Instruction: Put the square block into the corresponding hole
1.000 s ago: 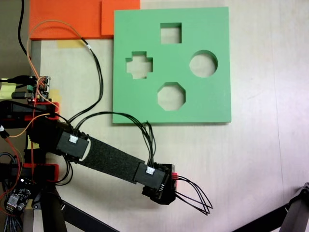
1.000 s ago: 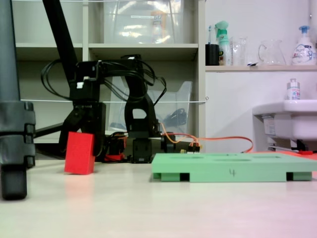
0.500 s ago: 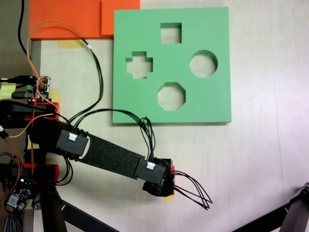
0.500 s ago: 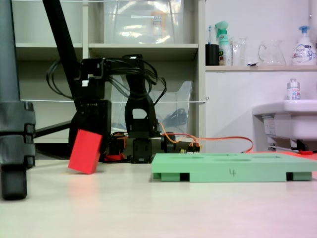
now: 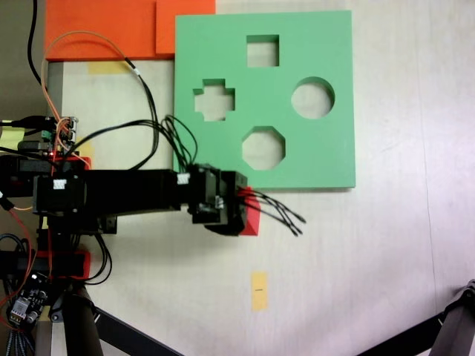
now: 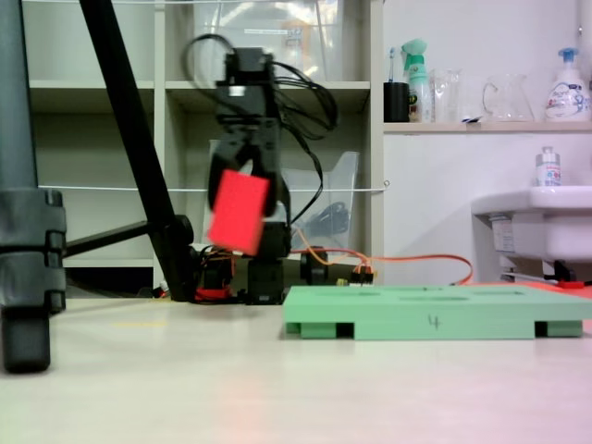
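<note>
The square block (image 6: 238, 213) is a bright red cube held well above the table, tilted, with my gripper (image 6: 242, 180) shut on its top. From above, the square block (image 5: 250, 210) peeks out red under my black gripper (image 5: 236, 209), just off the near edge of the green foam board (image 5: 326, 156). The corresponding hole (image 5: 263, 50) is the square cutout at the board's far side, open and uncovered. Seen from the side, the green foam board (image 6: 435, 310) lies flat to the right of the block.
The board also has a cross-shaped cutout (image 5: 214, 101), a round one (image 5: 312, 98) and an octagonal one (image 5: 263, 147). Orange foam slabs (image 5: 111, 28) lie at the top left. A yellow tape mark (image 5: 258, 290) is on the table. Tripod legs (image 5: 449, 326) stand at the lower corners.
The arm swung up and toward the board, lifting the red block off the table from over the yellow tape mark to high in the air near the board's edge.
</note>
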Motion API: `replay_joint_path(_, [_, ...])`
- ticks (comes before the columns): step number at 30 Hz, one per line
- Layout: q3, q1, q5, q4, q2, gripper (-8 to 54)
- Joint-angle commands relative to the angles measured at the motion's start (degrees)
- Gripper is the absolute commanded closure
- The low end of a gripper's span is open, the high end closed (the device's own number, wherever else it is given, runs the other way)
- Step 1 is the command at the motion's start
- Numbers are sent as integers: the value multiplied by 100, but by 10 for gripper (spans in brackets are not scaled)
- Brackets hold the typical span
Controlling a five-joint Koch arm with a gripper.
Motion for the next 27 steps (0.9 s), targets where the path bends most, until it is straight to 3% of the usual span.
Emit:
replay_joint_path(1, [-448, -826, 1002, 79, 193, 271])
replay_joint_path(7, [-1046, -2487, 2197, -809, -360, 271])
replay_joint_path(17, [-1863, -3630, 3762, -1960, -1424, 270])
replay_joint_path(27, [-3542, -4078, 4263, -1960, -2804, 269])
